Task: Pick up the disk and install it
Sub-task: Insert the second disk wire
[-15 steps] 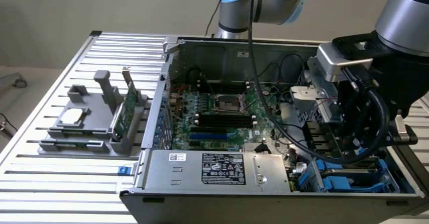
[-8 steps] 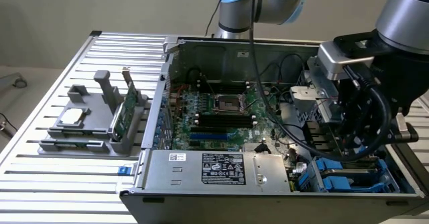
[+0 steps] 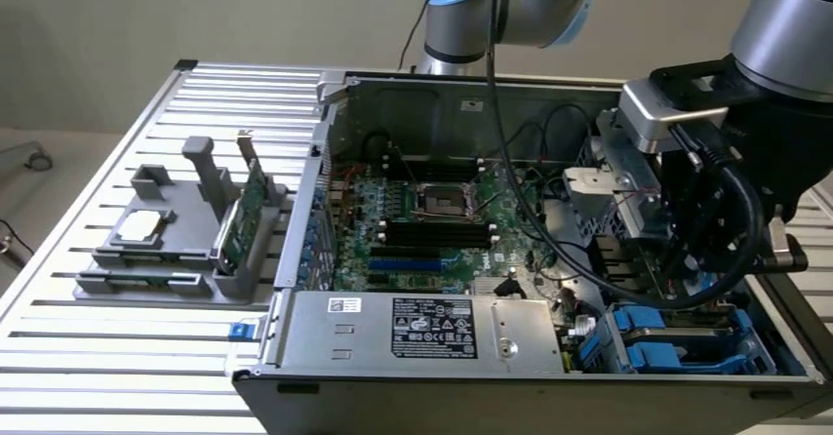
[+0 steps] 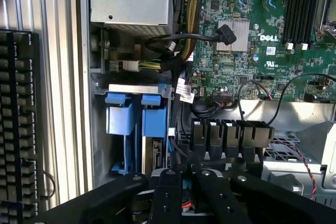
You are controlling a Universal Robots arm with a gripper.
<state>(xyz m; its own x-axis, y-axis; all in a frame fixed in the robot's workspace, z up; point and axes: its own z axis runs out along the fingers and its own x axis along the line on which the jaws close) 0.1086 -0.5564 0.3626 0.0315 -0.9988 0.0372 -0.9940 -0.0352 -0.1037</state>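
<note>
Hand point(image 3: 696, 259) hung inside PC case point(image 3: 390, 89), just above drive bay; fingers pressed together, nothing pinched. Disk point(image 3: 677, 342) sat in bay w/ blue carrier beside PSU point(image 3: 416, 328). Judged install step near done; next move needs clean clearance from cables.

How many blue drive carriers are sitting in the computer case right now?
2. Both blue carriers sit side by side in the drive bay at the case's front corner, below the end effector: one beside the case wall, the other next to it toward the motherboard. More may be hidden.
</note>
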